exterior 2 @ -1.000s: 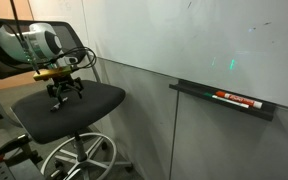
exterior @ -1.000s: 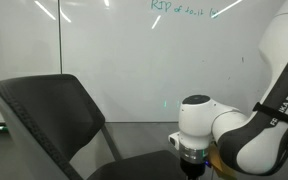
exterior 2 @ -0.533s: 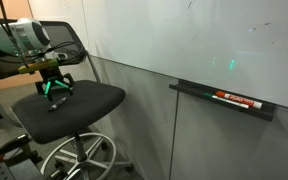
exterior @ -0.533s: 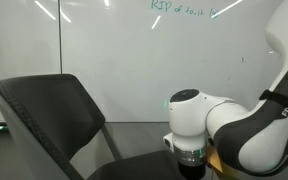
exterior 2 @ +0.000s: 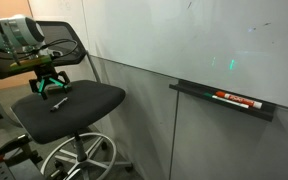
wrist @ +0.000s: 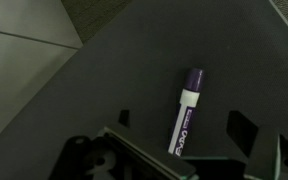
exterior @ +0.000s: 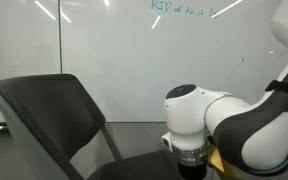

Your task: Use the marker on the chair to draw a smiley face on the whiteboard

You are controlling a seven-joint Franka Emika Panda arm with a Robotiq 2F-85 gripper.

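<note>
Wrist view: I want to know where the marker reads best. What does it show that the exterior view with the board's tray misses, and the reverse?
Only the wrist view: the marker's purple cap and printed white barrel, close up. Only the exterior view: the whiteboard, its tray holding a red-and-white marker, and the chair's base ring. Both: the marker lying on the chair seat, with the open gripper just above it.

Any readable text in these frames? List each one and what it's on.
"RIP", green handwriting at the top of the whiteboard; the words after it are too blurred to read.
Arm: white lettering at the frame edge, cut off, only "FR" readable.
Marker: print along the white barrel, "EXPO".
Red-and-white marker: label too small to read.
</note>
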